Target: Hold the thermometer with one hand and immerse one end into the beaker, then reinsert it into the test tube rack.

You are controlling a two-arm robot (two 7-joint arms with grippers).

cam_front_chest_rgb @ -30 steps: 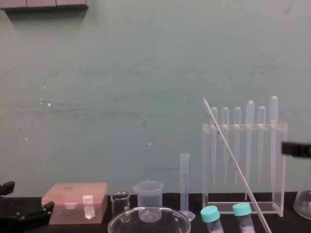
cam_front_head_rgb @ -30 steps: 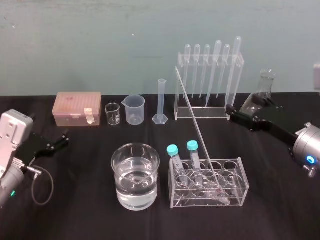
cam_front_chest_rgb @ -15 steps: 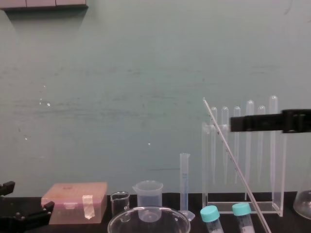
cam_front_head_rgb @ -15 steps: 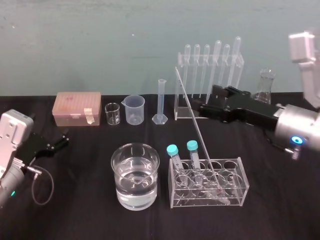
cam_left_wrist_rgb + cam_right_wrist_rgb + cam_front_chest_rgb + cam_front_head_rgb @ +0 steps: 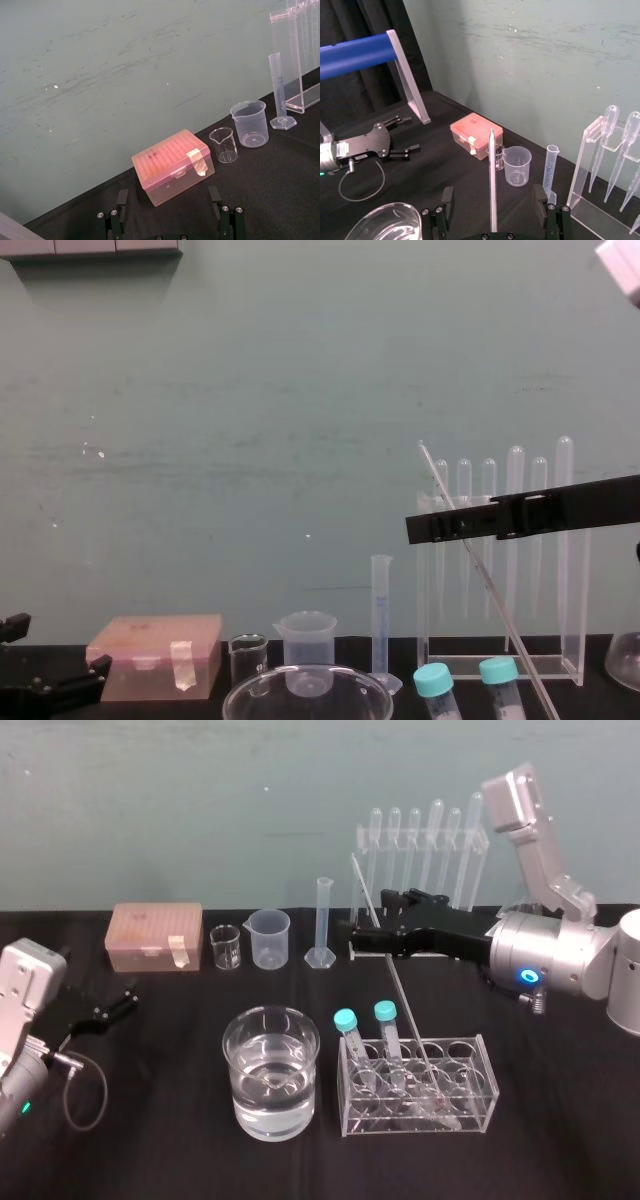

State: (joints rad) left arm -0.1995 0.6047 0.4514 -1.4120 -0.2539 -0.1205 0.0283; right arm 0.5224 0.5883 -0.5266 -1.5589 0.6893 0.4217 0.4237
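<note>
The thermometer (image 5: pixel 392 982) is a long thin glass rod. It leans up and back from a low clear rack (image 5: pixel 470 1092) that also holds two blue-capped tubes. My right gripper (image 5: pixel 368 920) reaches in from the right at the rod's upper part. In the right wrist view this gripper (image 5: pixel 492 222) is open, with the thermometer (image 5: pixel 492 180) standing between the fingers and touching neither. The beaker (image 5: pixel 270 1070), wide and part full of water, stands left of the low rack. The tall clear test tube rack (image 5: pixel 420 945), hung with pipettes, stands behind. My left gripper (image 5: pixel 108 1007) rests open at the far left.
Along the back stand a pink lidded box (image 5: pixel 155 935), a small glass beaker (image 5: pixel 225 948), a plastic spouted beaker (image 5: pixel 270 938) and a graduated cylinder (image 5: pixel 322 925). A glass flask (image 5: pixel 625 665) sits at the far right. Black cloth covers the table.
My right arm has swung in from the far right and risen. Its open gripper now straddles the upper thermometer. The left arm, thermometer and beaker have not moved.
</note>
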